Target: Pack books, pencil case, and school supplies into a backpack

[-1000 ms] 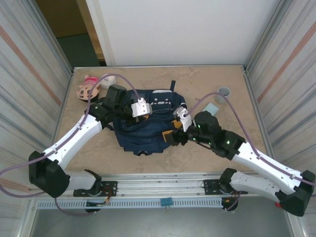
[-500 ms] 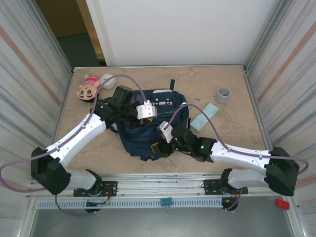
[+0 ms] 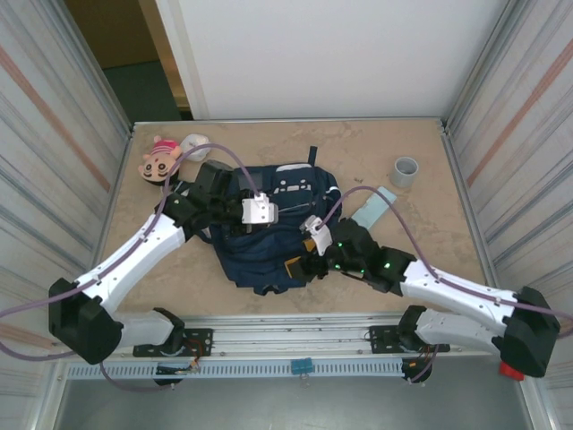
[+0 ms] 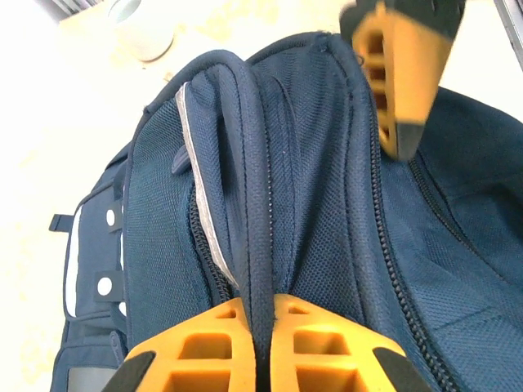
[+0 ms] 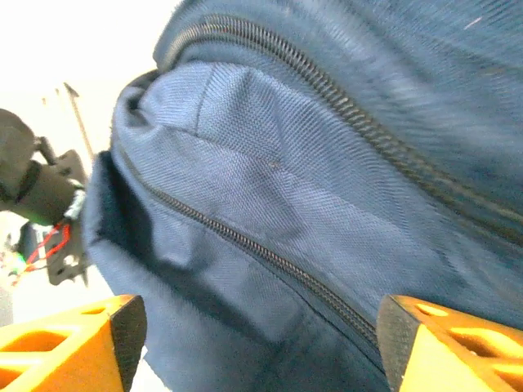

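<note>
"Navy fabric fills the pinch of the left gripper [image 4: 260, 327]. Its fingers are closed flat on a piped ridge of the backpack [image 3: 260, 251]," the first observer says. "The backpack lies in the middle of the surface [image 3: 448, 215], between the 2 arms."

"And the right gripper [image 5: 261, 343]?" asks the second.

"Spread wide, 1 finger at each side of a zippered panel at the backpack's near edge. It grips nothing that can be made out."

"So where is the risk?"

"The mouth. No open compartment can be made out, only 2 zipper lines running across the cloth. If the right gripper closes on outer cloth rather than a pull or a lip, it would probably drag the whole bag. The left's thin pinch could then slip off the piping."

"And the supplies?"

"The pale blue pad [image 3: 370, 210] lies on the surface just right of the backpack, under the right arm's cable and near the grey cup [image 3: 406, 169]. A sweep of that arm or cable could knock it away."
</note>
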Motion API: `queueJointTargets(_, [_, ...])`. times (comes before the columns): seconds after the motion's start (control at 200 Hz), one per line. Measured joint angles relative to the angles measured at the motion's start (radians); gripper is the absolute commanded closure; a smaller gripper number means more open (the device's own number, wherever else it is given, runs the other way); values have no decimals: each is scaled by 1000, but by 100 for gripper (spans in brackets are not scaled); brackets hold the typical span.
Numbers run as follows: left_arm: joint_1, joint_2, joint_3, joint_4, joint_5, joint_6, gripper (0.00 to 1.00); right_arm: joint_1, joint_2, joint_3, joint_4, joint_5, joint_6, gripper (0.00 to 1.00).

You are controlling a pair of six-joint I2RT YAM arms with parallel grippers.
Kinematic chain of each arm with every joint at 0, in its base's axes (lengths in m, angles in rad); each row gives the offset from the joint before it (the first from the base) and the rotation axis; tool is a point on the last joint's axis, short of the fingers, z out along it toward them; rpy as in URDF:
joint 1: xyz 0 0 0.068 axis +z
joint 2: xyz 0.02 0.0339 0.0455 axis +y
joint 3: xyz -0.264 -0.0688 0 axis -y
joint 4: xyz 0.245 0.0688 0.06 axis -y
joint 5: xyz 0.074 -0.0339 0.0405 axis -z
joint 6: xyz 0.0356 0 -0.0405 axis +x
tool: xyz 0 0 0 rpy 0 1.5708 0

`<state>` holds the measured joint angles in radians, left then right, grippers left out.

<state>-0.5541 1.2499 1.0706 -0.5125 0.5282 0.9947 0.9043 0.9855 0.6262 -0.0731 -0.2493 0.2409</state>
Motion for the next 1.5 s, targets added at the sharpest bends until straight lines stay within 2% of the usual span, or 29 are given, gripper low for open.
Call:
queueJointTargets(0.15, [17, -50, -108, 52, 31, 30, 100, -174, -80, 66, -105, -167, -47, 10])
queueJointTargets(0.346, [16, -101, -211, 66, 49, 65, 100, -404, -53, 149, -156, -333, -109, 9])
queueJointTargets(0.516, [18, -143, -251, 98, 48, 79, 100, -595, 156, 210, -162, -502, -137, 13])
queueJointTargets(0.656, [18, -158, -265, 103, 48, 82, 100, -692, 375, 274, -167, -623, -148, 15])
queueJointTargets(0.867, [19, -161, -266, 107, 48, 81, 100, -723, 613, 348, -175, -695, -169, 18])
queueJointTargets(0.967, [23, -162, -266, 115, 49, 77, 100, -721, 676, 374, -177, -731, -175, 20])
queueJointTargets(1.153, [25, -162, -267, 122, 51, 69, 100, -698, 743, 413, -235, -776, -224, 30])
queueJointTargets(1.288, [25, -162, -267, 127, 52, 59, 100, -681, 769, 417, -274, -777, -254, 45])
queueJointTargets(1.498, [25, -162, -267, 129, 53, 55, 100, -682, 773, 421, -304, -776, -279, 73])
